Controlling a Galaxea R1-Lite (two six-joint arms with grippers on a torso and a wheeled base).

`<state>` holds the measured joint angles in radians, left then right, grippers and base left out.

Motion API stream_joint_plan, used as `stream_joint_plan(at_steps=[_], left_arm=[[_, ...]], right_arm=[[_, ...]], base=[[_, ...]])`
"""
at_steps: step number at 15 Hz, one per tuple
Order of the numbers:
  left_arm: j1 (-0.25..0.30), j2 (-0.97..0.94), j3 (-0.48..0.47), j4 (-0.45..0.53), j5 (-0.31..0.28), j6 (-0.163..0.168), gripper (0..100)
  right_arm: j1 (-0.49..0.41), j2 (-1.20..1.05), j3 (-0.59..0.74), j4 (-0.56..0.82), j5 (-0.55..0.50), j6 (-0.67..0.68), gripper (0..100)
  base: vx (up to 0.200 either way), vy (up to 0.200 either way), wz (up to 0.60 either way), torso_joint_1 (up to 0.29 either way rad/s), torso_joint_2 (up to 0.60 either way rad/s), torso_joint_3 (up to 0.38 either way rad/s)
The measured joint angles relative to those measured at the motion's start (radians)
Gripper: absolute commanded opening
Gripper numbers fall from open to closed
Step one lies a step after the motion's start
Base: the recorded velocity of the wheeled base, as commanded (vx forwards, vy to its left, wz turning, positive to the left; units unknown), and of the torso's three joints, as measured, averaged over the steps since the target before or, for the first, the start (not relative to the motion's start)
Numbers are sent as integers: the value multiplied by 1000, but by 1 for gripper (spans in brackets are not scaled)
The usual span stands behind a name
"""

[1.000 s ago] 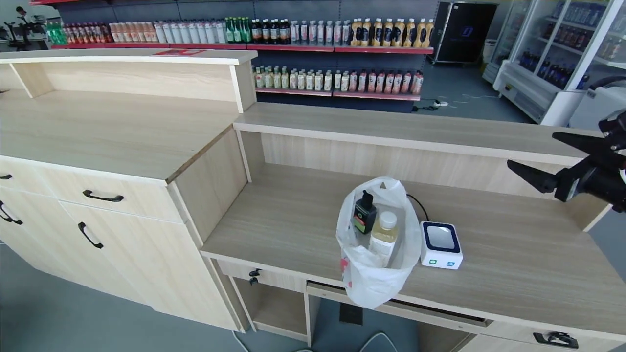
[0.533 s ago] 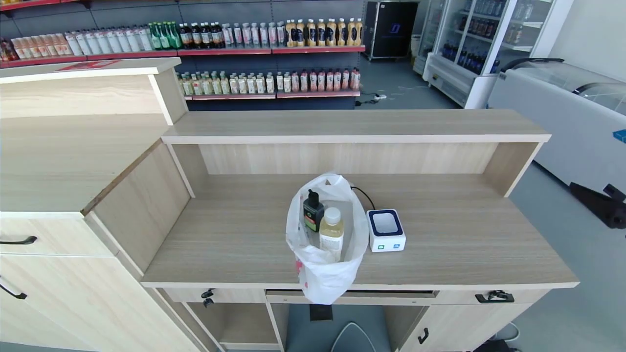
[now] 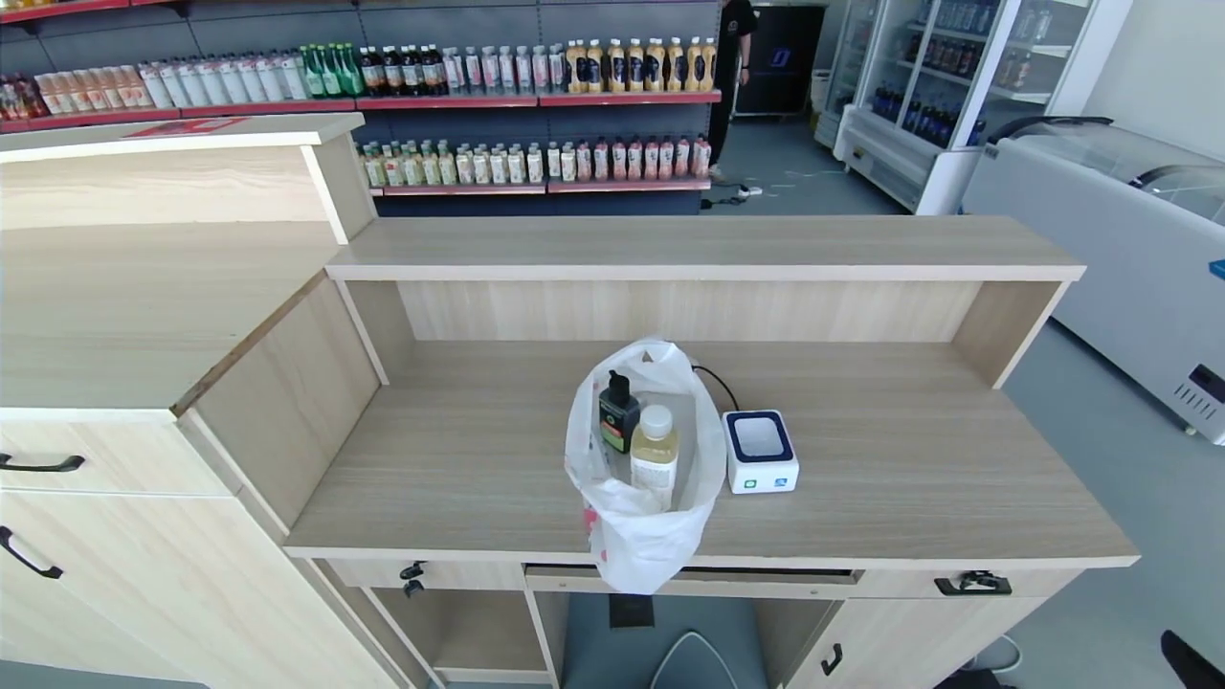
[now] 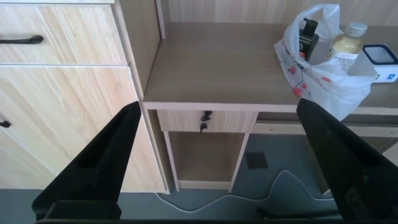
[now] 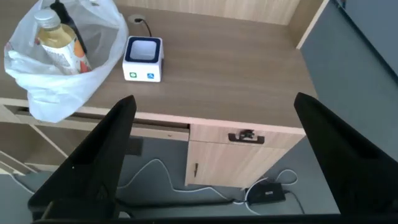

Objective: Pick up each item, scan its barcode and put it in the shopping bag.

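Bag [image 3: 639,536] sits at frame center, on the front edge of the counter [image 3: 459,450]. 2 items stand upright inside: dark bottle [image 3: 618,413] + yellow bottle [image 3: 655,457]. Scanner [image 3: 759,448] is just beside the bag, on its right in frame. Every item I can see is bagged, so imo task looks done, nothing left to scan. Left gripper [image 4: 214,168] is spread wide and empty, right gripper [image 5: 217,165] likewise. Both are at or above counter level, out front.
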<state>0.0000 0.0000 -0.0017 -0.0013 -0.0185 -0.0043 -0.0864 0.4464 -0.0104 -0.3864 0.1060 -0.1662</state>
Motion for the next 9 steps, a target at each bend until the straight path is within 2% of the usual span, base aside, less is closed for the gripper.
stream_joint_plan(at_steps=[4,9], left_arm=[[0,0,0,0,0,0,100],[0,0,0,0,0,0,100]], right_arm=[[49,-297,9,267,-21,21,100],[80,-431,10,367,-19,90,100]], base=[[0,0,0,0,0,0],[0,0,0,0,0,0]])
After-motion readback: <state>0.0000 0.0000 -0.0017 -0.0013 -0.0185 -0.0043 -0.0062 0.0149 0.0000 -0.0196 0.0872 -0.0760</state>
